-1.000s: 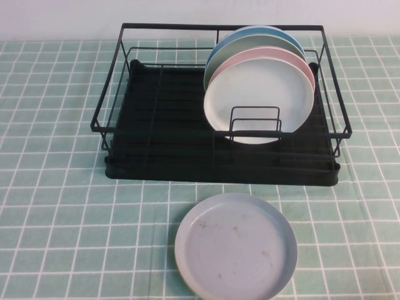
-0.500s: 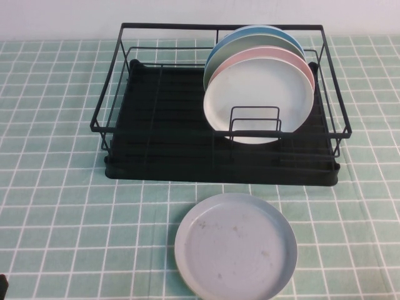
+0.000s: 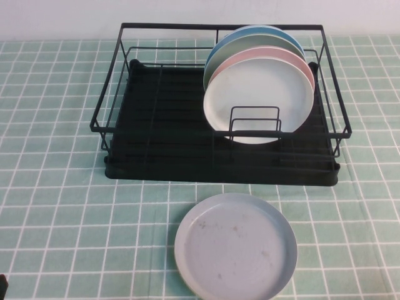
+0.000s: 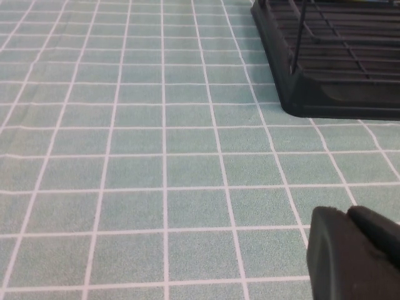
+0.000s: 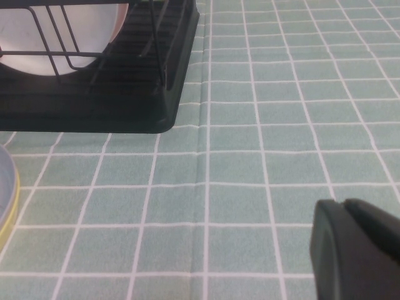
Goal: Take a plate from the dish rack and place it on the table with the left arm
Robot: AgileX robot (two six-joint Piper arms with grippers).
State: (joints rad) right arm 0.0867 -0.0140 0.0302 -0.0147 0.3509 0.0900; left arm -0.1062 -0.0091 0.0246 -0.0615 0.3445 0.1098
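The pale grey-blue plate [image 3: 235,245] lies flat on the mint-green table [image 3: 56,206], just in front of the black dish rack [image 3: 162,150]. Its edge also shows in the right wrist view [image 5: 5,194]. My left gripper [image 4: 347,212] is shut and empty, low over bare cloth to the left of the rack's front corner [image 4: 331,94], well away from the plate. Only a black sliver of the left arm [image 3: 2,284] shows at the high view's lower left corner. My right gripper [image 5: 342,203] is shut and empty over the cloth, right of the rack [image 5: 125,106].
Four plates stand upright in the rack's right half: a white one [image 3: 259,97] in front, a pink-rimmed one, a green one and a blue one [image 3: 250,34] behind. The rack's left half holds nothing. A pale wall runs behind the table.
A black sliver of the left arm has come into the high view's lower left corner. The plate and rack have not moved.
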